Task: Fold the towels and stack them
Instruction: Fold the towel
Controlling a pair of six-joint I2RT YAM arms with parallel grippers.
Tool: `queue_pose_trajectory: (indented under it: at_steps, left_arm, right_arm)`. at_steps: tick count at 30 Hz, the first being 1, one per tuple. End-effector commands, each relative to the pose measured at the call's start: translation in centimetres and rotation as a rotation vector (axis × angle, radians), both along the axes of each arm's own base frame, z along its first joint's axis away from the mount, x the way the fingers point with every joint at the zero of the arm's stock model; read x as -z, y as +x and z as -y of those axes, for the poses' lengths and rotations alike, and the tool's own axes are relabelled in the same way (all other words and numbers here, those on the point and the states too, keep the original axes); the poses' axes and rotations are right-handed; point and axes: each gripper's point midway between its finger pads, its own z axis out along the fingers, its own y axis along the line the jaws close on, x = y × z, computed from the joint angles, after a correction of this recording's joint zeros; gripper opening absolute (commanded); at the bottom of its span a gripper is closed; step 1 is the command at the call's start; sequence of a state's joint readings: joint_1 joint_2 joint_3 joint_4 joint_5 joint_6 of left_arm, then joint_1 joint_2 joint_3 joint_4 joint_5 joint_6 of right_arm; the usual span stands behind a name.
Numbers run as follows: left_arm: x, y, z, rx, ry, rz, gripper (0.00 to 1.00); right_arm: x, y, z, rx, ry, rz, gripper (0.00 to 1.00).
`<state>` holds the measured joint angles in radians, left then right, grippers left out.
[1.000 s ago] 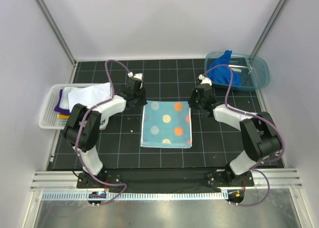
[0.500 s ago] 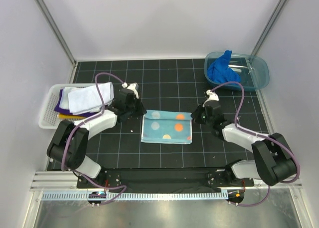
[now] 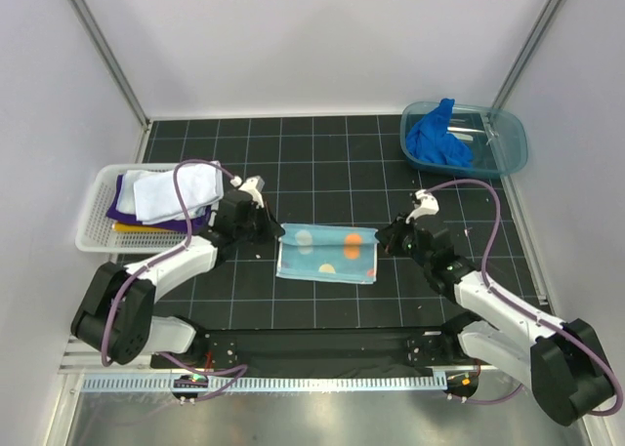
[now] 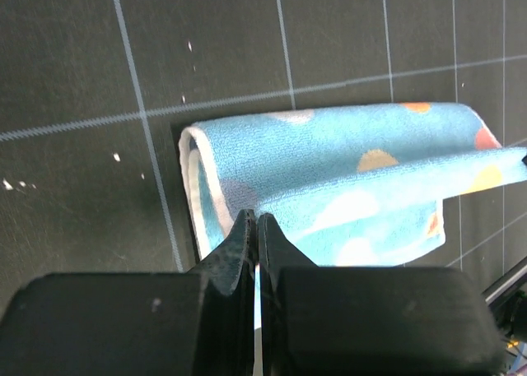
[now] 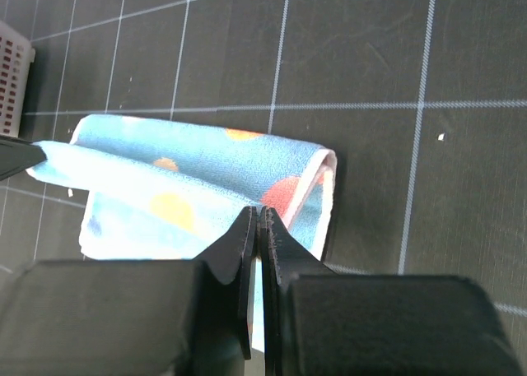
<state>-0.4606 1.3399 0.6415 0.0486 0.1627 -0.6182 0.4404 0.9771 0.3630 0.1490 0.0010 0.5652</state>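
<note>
1. Top view: one spotted towel [image 3: 327,254] lies mid-mat between the left gripper [image 3: 278,233] and the right gripper [image 3: 381,237].
2. One white mesh basket [image 3: 93,233] at the left holds three towels that show: a white towel [image 3: 176,190], a purple towel [image 3: 122,210] and a yellow towel [image 3: 127,227].
3. One teal tub [image 3: 508,143] at the far right holds one bright blue towel [image 3: 437,139].
4. A second ago the spotted towel lay flat as a taller square, with both grippers at its far corners. Now it shows as a short band, its far edge drawn toward the near edge.
5. Left wrist view: the left gripper's fingers are pressed together, pinching the raised upper layer of the spotted towel.
6. Right wrist view: the right gripper likewise pinches that raised layer at the towel's other end.
</note>
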Motion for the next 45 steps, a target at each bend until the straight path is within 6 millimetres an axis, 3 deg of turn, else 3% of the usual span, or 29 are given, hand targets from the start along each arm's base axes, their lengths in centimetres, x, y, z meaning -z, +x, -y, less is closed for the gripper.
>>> queue_pose_trajectory:
  at_steps: [1,15,27,30,36,41,45]
  left_arm:
    - [-0.6,-0.4,0.3,0.014,-0.024,0.026,0.0]
    - [0.4,-2.3,0.2,0.039,-0.033,-0.011,0.0]
    - [2.2,-3.8,0.2,0.06,-0.027,-0.065,0.01]
    - [2.7,-4.2,0.3,0.073,-0.024,-0.084,0.06]
    - [1.3,-3.9,0.4,0.068,-0.041,-0.053,0.2]
    - [-1.0,-3.4,0.2,0.054,-0.029,-0.025,0.2]
    - [-2.9,-3.2,-0.7,0.015,-0.011,0.007,0.21]
  right_arm:
    - [0.6,-1.1,0.4,0.011,-0.007,-0.03,0.01]
    - [3.3,-3.9,-0.1,-0.003,-0.041,-0.092,0.01]
    - [4.4,-4.5,0.0,0.019,-0.042,-0.131,0.01]
    - [4.6,-4.7,-0.2,0.012,-0.033,-0.141,0.09]
    - [4.0,-5.1,-0.9,-0.03,-0.011,-0.144,0.22]
    - [2.7,-5.4,-1.0,-0.069,-0.032,-0.142,0.37]
    - [1.0,-5.3,-0.9,-0.063,-0.035,-0.127,0.4]
